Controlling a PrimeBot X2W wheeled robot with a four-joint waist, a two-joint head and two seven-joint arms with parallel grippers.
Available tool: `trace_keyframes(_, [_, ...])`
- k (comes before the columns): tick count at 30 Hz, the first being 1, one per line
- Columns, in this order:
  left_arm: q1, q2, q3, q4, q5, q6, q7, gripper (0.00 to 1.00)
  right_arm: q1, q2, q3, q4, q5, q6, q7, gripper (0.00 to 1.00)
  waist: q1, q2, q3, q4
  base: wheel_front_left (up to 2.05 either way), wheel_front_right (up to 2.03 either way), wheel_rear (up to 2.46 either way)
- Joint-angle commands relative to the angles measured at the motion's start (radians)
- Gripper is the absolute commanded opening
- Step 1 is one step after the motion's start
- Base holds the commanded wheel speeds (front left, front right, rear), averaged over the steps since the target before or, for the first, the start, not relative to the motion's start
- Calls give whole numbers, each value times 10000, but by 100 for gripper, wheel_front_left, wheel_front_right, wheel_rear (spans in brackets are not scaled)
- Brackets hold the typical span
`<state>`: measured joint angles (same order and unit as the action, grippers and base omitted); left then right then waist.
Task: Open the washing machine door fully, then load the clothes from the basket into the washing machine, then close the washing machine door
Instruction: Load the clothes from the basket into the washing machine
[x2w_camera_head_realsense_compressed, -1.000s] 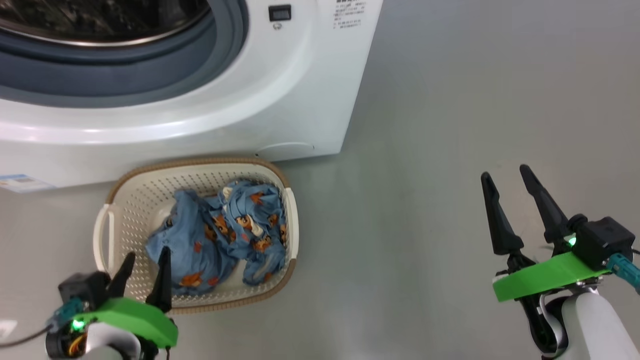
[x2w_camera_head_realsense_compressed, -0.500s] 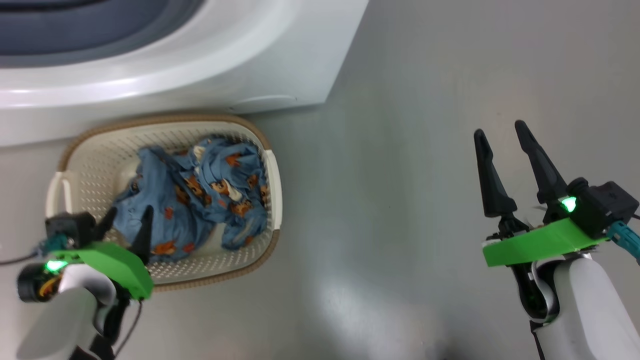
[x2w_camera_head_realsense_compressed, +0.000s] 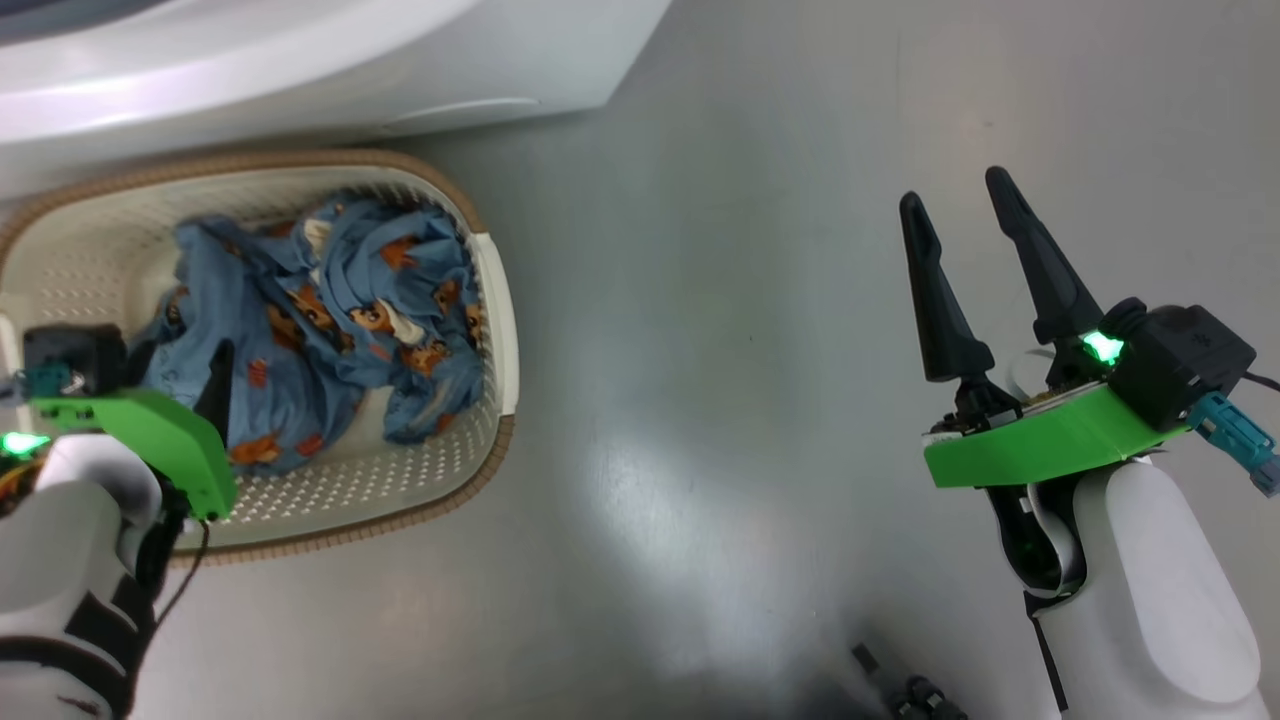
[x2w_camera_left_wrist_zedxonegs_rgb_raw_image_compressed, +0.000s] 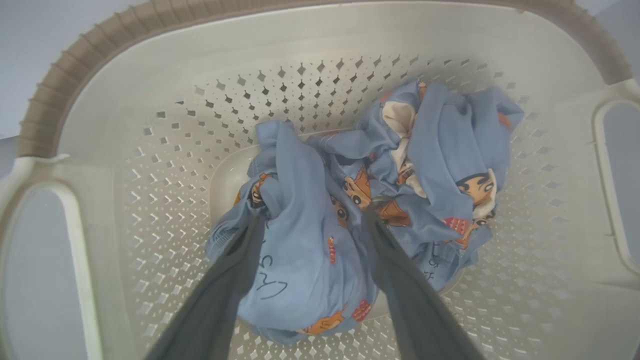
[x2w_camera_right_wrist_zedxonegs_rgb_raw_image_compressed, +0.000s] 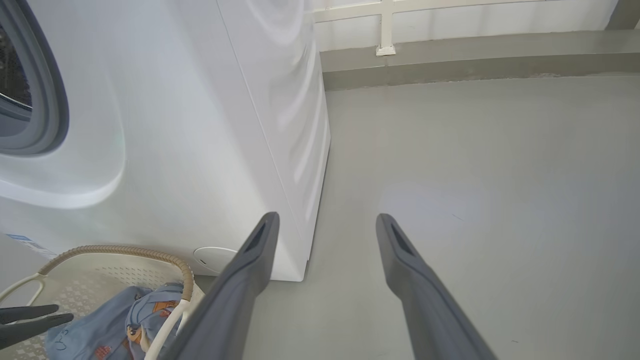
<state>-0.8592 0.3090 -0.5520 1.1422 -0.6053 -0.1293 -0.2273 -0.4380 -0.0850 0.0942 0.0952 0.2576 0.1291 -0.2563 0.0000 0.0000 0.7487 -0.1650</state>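
Note:
The cream basket (x2w_camera_head_realsense_compressed: 498, 300) stands on the floor against the white washing machine (x2w_camera_head_realsense_compressed: 300, 60). The blue clothes (x2w_camera_head_realsense_compressed: 330, 310) with orange faces lie bunched inside it. My left gripper (x2w_camera_head_realsense_compressed: 175, 370) reaches down into the basket. In the left wrist view it (x2w_camera_left_wrist_zedxonegs_rgb_raw_image_compressed: 315, 220) is open, its fingers either side of a bulge of the clothes (x2w_camera_left_wrist_zedxonegs_rgb_raw_image_compressed: 300, 250). My right gripper (x2w_camera_head_realsense_compressed: 955, 190) hangs open and empty over bare floor, well right of the basket. In the right wrist view it (x2w_camera_right_wrist_zedxonegs_rgb_raw_image_compressed: 327, 220) points past the machine's (x2w_camera_right_wrist_zedxonegs_rgb_raw_image_compressed: 200, 125) corner, with the basket (x2w_camera_right_wrist_zedxonegs_rgb_raw_image_compressed: 125, 250) at lower left. The washing machine door is out of view.
The grey gasket (x2w_camera_right_wrist_zedxonegs_rgb_raw_image_compressed: 50, 100) of the machine's mouth shows at far left. A round filter cover (x2w_camera_right_wrist_zedxonegs_rgb_raw_image_compressed: 215, 257) sits low on the front. Grey floor (x2w_camera_head_realsense_compressed: 720, 350) stretches right of the basket to a wall base (x2w_camera_right_wrist_zedxonegs_rgb_raw_image_compressed: 475, 60). A dark part of my base (x2w_camera_head_realsense_compressed: 900, 690) shows below.
The head camera has tilted down and the picture has shifted. My left gripper has gone from the basket's near rim further in, over the clothes. Both grippers stay open.

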Motion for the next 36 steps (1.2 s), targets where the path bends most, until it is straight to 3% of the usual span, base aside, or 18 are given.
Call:
trace_keyframes(1, [-143,551,11,91,-134,-13,53,100,82,97,272,-277,78,16,-55,100,0,0,351,-161,0,0,0])
trace_keyframes(15, [-1193,1185,-1041,852,-588,-13,823,100,-227,224,626,-375,147,16,-55,100,0,0,1068,-569,0,0,0])
trace_keyframes(28, [-1447,1374,-1756,959,-1210,-13,1772,100,-268,247,827,-509,112,16,-55,100,0,0,1413,-827,0,0,0])
trace_keyframes(29, [-1443,1390,-1800,962,-1272,-13,1842,95,-271,249,849,-509,113,16,-55,100,0,0,1418,-848,0,0,0])
trace_keyframes(30, [-1432,1401,-1853,959,-1328,-13,1913,47,-271,251,866,-508,111,16,-55,100,0,0,1420,-866,0,0,0])
trace_keyframes(31, [-1415,1405,-1898,929,-1402,-13,1967,18,-267,252,877,-509,107,16,-55,100,0,0,1416,-877,0,0,0])
trace_keyframes(32, [-1397,1409,-1939,896,-1486,-14,2025,0,-262,254,883,-508,103,16,-55,100,0,0,1408,-884,0,0,0])
trace_keyframes(36, [-1347,1389,-2097,760,-1792,-14,2060,0,-230,232,846,-509,76,16,-55,100,0,0,1328,-855,0,0,0])
